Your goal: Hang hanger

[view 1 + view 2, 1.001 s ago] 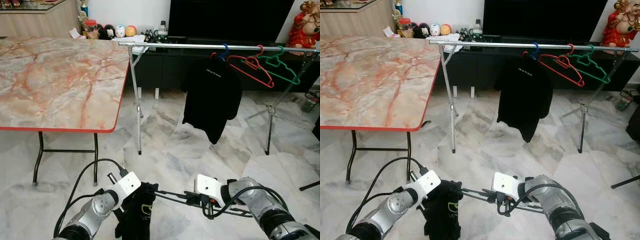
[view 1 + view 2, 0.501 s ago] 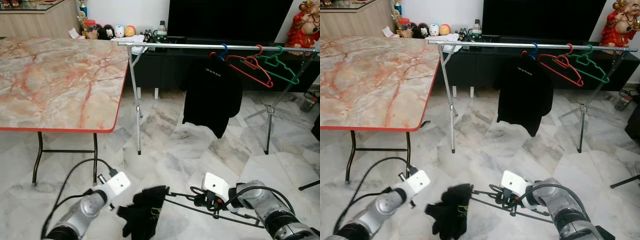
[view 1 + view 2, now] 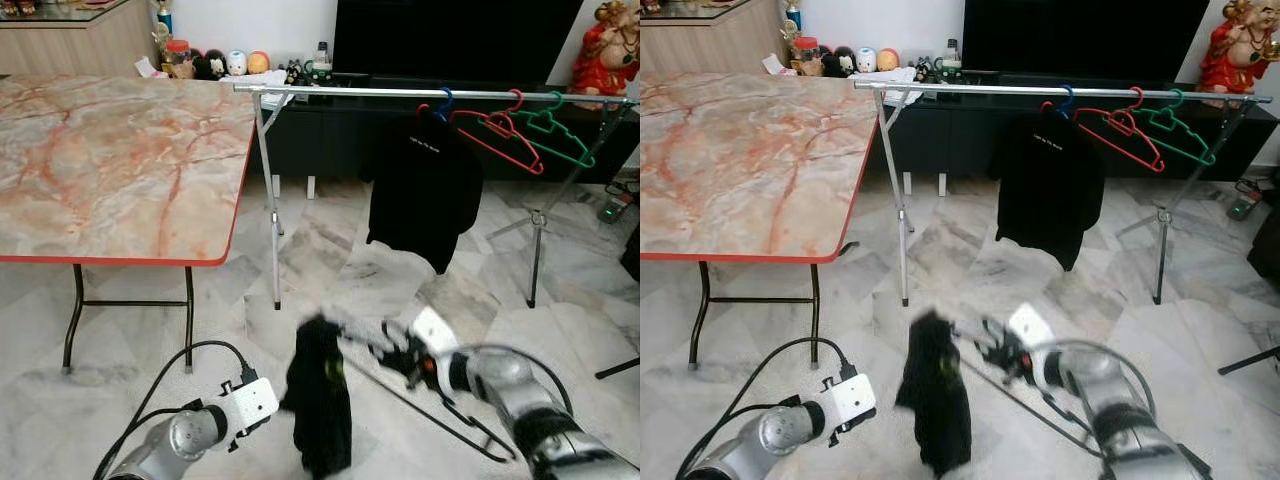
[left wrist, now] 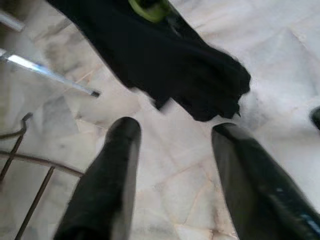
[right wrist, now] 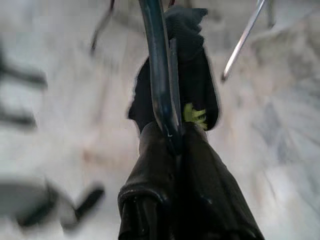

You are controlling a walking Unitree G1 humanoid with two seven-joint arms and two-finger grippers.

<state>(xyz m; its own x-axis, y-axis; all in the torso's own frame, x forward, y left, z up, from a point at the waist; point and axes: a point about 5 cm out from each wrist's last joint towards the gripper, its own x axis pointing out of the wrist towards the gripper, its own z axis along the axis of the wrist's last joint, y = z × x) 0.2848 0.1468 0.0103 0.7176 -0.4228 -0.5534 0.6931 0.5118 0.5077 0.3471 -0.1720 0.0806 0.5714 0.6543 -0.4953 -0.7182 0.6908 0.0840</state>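
While right arm lifts low over the marble floor [image 3: 330, 270]:
tabletop [image 3: 110, 160]: marble-pattern, red edge, robot's left side
rail [image 3: 430, 94]: silver, across the back; black shirt [image 3: 422, 195], red hanger [image 3: 497, 135], green hanger [image 3: 555, 135] hung on it
black garment [image 3: 320, 400]: draped on one end of black hanger [image 3: 440, 410], blurred, near the floor
right pincer [image 5: 172, 132]: clamped on black hanger wire
left pincer [image 4: 175, 132]: fingers spread, holding nothing, just beside garment hem
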